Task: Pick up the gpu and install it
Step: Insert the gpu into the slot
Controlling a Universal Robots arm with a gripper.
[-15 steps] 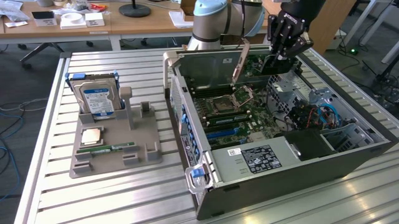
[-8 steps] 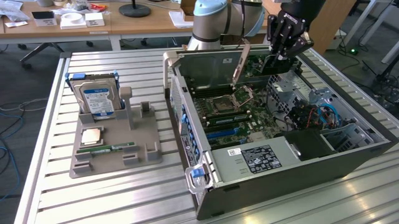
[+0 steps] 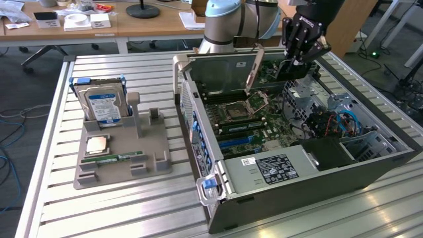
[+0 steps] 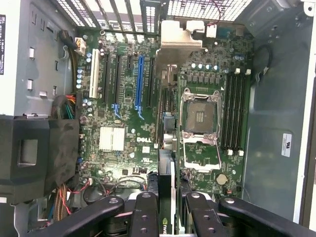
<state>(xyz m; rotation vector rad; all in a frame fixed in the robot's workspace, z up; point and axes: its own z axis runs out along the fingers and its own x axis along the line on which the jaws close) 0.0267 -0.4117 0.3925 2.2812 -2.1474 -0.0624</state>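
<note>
My gripper hangs over the far end of the open computer case, shut on the gpu. The card is held upright, with its dark board below the fingers and its silver end bracket slanting toward the case's back wall. In the wrist view the gpu runs edge-on between my black fingers, and the gripper clamps its near end. It hovers above the motherboard, between the blue slot and the empty CPU socket.
On the exterior view's left, a grey fixture on the slatted table carries a hard drive, a CPU and a RAM stick. Cables and a drive cage crowd the case's right side. Desks stand behind.
</note>
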